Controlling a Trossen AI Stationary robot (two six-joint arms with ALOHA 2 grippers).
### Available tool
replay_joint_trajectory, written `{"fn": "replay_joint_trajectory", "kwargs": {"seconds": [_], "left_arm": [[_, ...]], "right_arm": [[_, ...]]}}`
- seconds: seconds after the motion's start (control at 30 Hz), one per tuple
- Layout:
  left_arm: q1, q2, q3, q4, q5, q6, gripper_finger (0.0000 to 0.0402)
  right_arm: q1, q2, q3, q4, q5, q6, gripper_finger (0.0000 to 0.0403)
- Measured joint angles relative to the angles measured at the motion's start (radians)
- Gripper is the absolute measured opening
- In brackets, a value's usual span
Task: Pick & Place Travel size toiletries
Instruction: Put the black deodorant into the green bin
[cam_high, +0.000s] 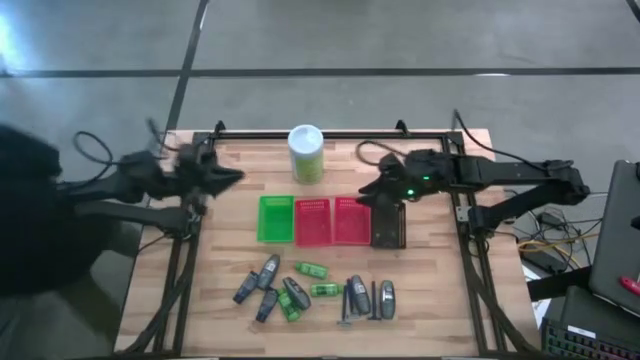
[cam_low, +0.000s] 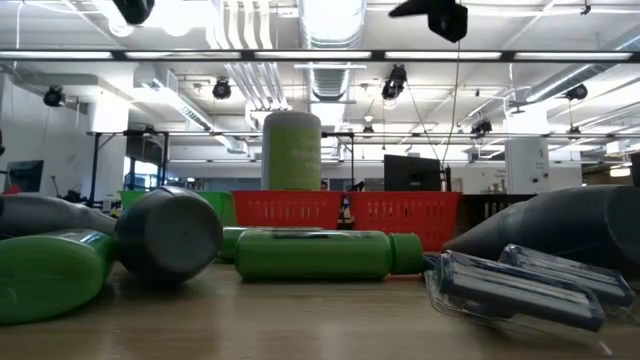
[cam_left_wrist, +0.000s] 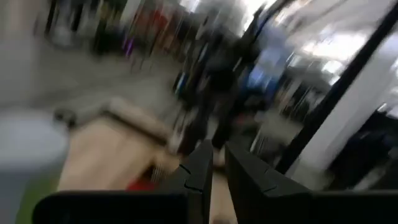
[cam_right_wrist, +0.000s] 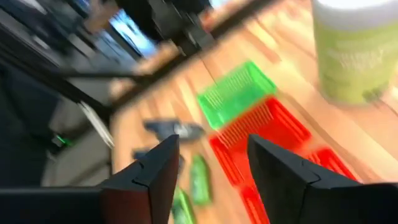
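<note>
Toiletries (cam_high: 310, 290) near table's front, right claw (cam_high: 368, 190) above baskets' back edge

Pale wood-plank table (cam_high: 440, 300) with black frame. Tall light-green canister with white lid (cam_high: 306, 153). Slotted plastic baskets in a row: bright green basket (cam_high: 275, 219), two red baskets (cam_high: 331, 221), black basket (cam_high: 389, 227). Dark grey tubes (cam_high: 268, 270), bright green mini bottles (cam_high: 311, 269), thin dark sticks (cam_high: 346, 303) near the front. Both arms dark; small green light on right arm (cam_high: 425, 181).
</note>
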Motion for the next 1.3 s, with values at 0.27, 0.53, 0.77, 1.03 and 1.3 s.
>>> {"fn": "replay_joint_trajectory", "kwargs": {"seconds": [0.27, 0.53, 0.77, 1.03, 1.3], "left_arm": [[-0.042, 0.157, -0.004, -0.143, 0.197, -0.070, 0.0024], [-0.229, 0.173, 0.000, -0.194, 0.145, -0.153, 0.0007], [-0.455, 0.196, 0.000, -0.437, 0.036, -0.335, 0.0004], [-0.603, 0.291, -0.001, -0.549, 0.035, -0.611, 0.0012], [-0.640, 0.397, -0.002, -0.544, 0.050, -0.722, 0.0032]], "right_arm": [[0.007, 0.198, 0.152, -0.130, -0.006, -0.037, 0.0209], [0.029, 0.297, 0.180, -0.131, -0.029, -0.063, 0.0211], [0.029, 0.366, 0.223, -0.121, -0.029, -0.071, 0.0219], [0.031, 0.430, 0.250, -0.120, -0.040, -0.071, 0.0235], [0.038, 0.446, 0.276, -0.130, -0.037, -0.064, 0.0259]]}}
